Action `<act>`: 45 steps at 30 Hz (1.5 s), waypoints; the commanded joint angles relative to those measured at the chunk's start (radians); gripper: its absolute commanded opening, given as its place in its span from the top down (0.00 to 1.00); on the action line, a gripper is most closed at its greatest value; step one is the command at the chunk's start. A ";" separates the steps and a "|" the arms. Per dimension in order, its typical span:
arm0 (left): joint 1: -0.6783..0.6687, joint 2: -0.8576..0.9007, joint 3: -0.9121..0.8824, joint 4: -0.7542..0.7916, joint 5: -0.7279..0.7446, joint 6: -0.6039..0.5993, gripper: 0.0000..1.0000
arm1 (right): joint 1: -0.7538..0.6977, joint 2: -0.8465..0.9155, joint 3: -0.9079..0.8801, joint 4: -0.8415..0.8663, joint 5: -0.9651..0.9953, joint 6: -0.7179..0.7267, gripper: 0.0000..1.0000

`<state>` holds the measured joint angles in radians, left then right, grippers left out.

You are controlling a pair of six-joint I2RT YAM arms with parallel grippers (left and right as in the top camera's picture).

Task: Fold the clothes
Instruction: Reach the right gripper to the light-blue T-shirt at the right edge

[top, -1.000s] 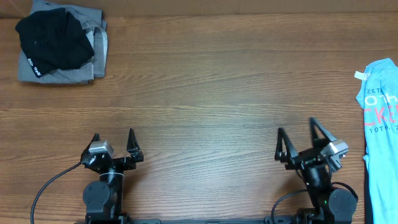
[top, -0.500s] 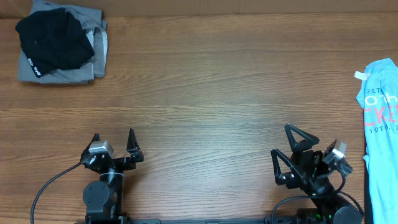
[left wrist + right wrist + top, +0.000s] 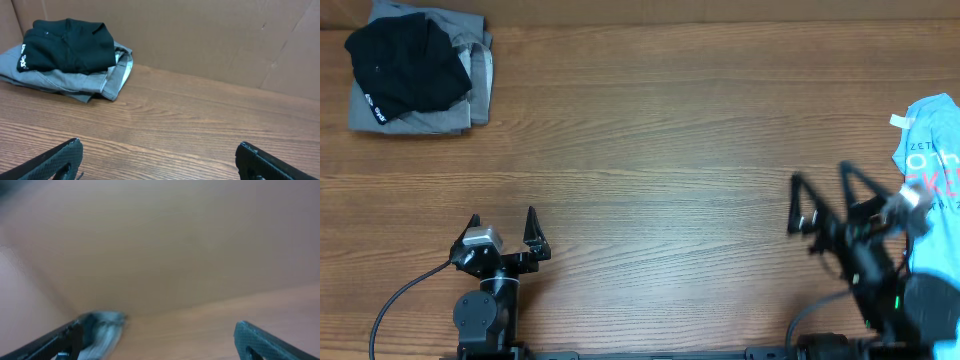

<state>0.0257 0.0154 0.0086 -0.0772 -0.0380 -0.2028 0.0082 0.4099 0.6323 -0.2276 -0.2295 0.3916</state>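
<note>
Edges: blue T-shirt (image 3: 926,135) at the table's (image 3: 650,130) right edge, cut off by the frame; black top (image 3: 405,65) on a grey garment (image 3: 442,118), far-left corner.
Open room: wide wood between them.
Count: 3 garments, 2 grippers.
Left gripper (image 3: 502,221): spread wide, holding nothing.
Right gripper (image 3: 820,186): spread too, near the T-shirt.

left claw (image 3: 501,222) spread wide, arm folded low, right claw (image 3: 820,188) spread wide, arm blurred

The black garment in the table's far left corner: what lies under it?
A folded grey garment lies under the black garment, on the wooden table. The black one covers much of its top, so anything between them is hidden.
</note>
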 commanded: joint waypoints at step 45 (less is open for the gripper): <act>-0.006 -0.011 -0.004 0.003 0.005 0.020 0.00 | -0.556 1.666 0.745 -0.161 0.143 -0.371 0.04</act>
<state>0.0257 0.0151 0.0086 -0.0772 -0.0380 -0.2028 -0.5503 2.0487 1.3376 -0.4080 -0.0158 0.0658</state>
